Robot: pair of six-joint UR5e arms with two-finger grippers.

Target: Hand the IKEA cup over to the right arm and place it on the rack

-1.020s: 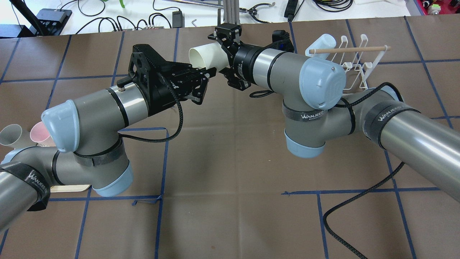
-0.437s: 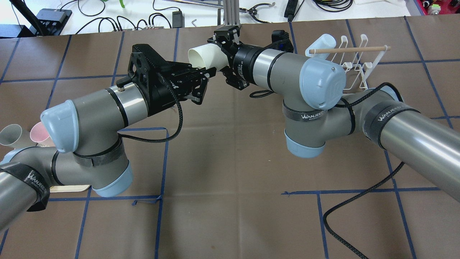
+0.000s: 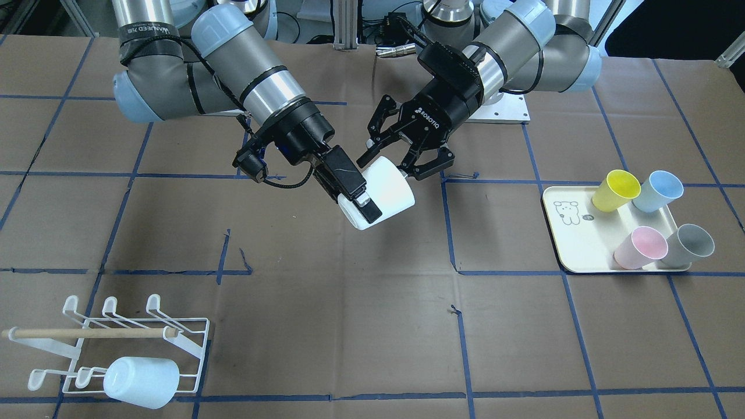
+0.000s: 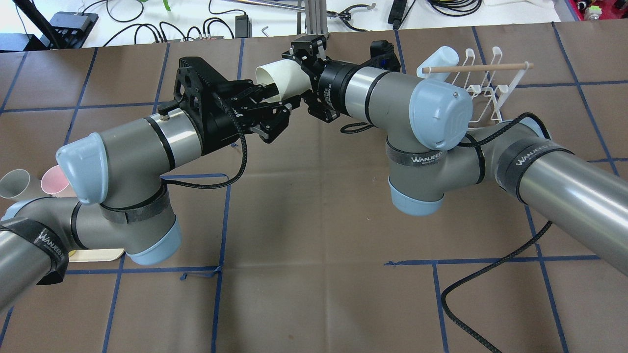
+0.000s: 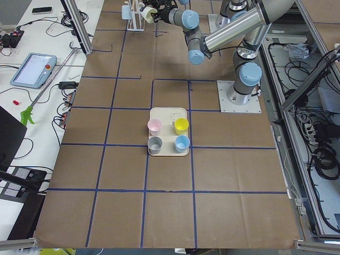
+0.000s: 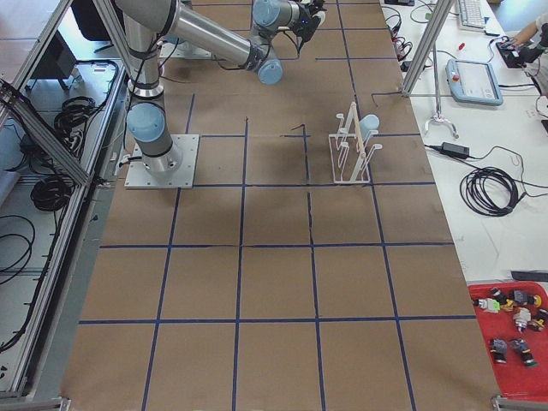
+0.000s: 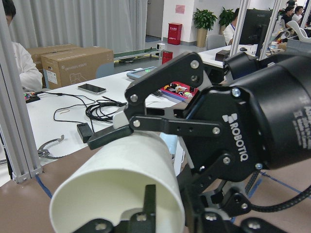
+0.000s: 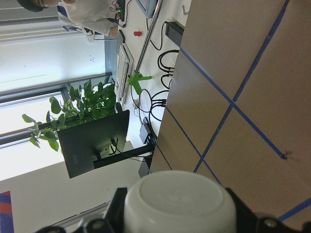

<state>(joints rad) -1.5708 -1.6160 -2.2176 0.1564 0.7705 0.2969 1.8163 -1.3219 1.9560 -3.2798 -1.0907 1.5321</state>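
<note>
The left arm's black two-finger gripper (image 3: 394, 163) is opening to let go of the white plastic cup (image 3: 389, 189). A second ago its fingers were closed on the cup's rim. Now they stand around the rim, and the left wrist view shows one finger (image 7: 148, 206) inside the mouth. The right arm's black gripper (image 3: 357, 201), clamped near the cup's base, has shifted the cup slightly toward the left arm.

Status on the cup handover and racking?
Done: the right gripper has its jaws clamped on the white cup. In hand: the left gripper, jaws spread, sits at the cup's rim mid-air. To do: back it out, then carry the cup to the rack, which holds one pale cup.
</note>
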